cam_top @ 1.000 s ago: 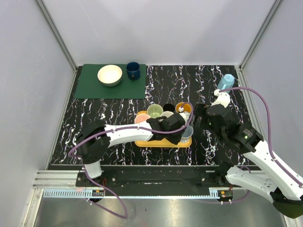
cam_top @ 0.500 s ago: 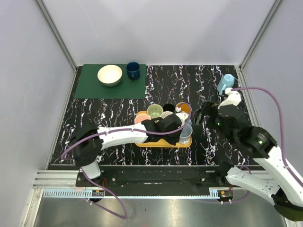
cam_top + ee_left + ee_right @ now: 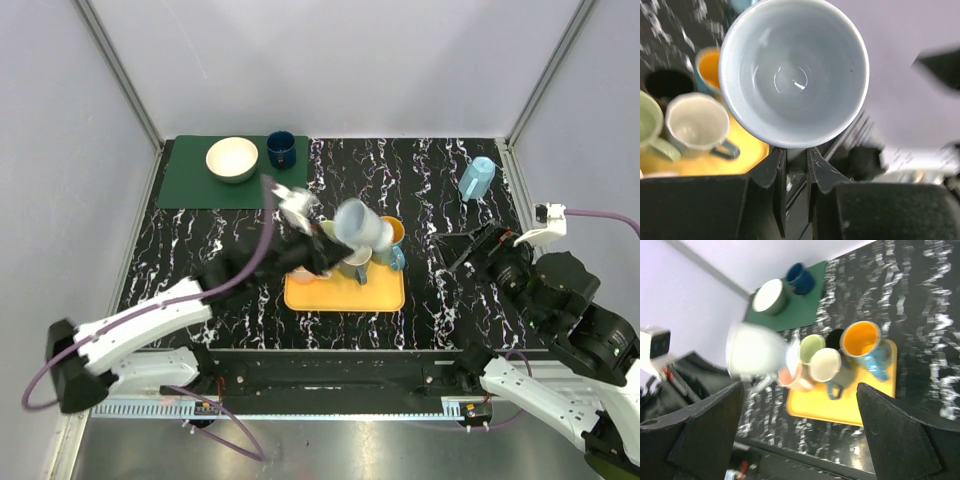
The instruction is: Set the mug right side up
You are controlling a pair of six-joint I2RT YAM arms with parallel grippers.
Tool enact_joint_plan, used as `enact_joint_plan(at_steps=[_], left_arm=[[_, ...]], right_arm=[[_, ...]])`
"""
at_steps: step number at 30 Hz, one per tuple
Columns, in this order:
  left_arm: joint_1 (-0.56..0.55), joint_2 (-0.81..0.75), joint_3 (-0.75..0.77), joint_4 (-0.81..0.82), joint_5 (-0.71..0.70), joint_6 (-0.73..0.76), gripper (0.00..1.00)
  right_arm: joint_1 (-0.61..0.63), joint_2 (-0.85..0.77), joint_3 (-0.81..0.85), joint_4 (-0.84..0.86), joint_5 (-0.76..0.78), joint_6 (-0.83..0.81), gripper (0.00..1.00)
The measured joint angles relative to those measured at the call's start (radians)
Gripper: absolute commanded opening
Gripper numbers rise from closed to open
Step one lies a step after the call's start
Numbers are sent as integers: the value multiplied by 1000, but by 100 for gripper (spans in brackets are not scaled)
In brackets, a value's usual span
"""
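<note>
Top external view: the pale blue mug (image 3: 362, 226) is held in the air above the yellow tray (image 3: 345, 293) at the middle of the frame, tipped on its side rather than standing. It is blurred, so its exact tilt cannot be read there. In the left wrist view the mouth of the mug is turned straight toward the camera and the inside is seen down to the bottom. The left gripper (image 3: 796, 154) is closed to a narrow slit just under the lower rim, and the mug is carried by it. Whether the handle or the wall is pinched cannot be told.

The right gripper (image 3: 800, 386) is spread wide and nothing is held in it. It is kept at the right of the frame, well apart from the tray.

The step in hand is judged to be the turn itself: the mug is lifted and partly rotated, but not yet set down. For the next move, the wrist would need to be rolled until the mouth faces up. The mug would then be lowered onto a bare part of the tray or the counter (image 3: 430, 190), clear of the orange-lined mug (image 3: 393, 232) and the cream mug (image 3: 692, 125), and then released.
</note>
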Motion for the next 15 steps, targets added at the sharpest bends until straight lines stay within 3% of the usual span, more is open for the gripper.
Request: enact_joint_plan(at_steps=[2,7,15], left_arm=[[107,-111,-54,103,51,-90,0],[321,-204,-127,372,191,-300,0],[354,-192,-304,772,388,-608,0]], right_arm=[[0,-11,-25,61,-65,16,100],[0,5,-113,269,-296,66,99],[0,164,-248,651,-592,169,96]])
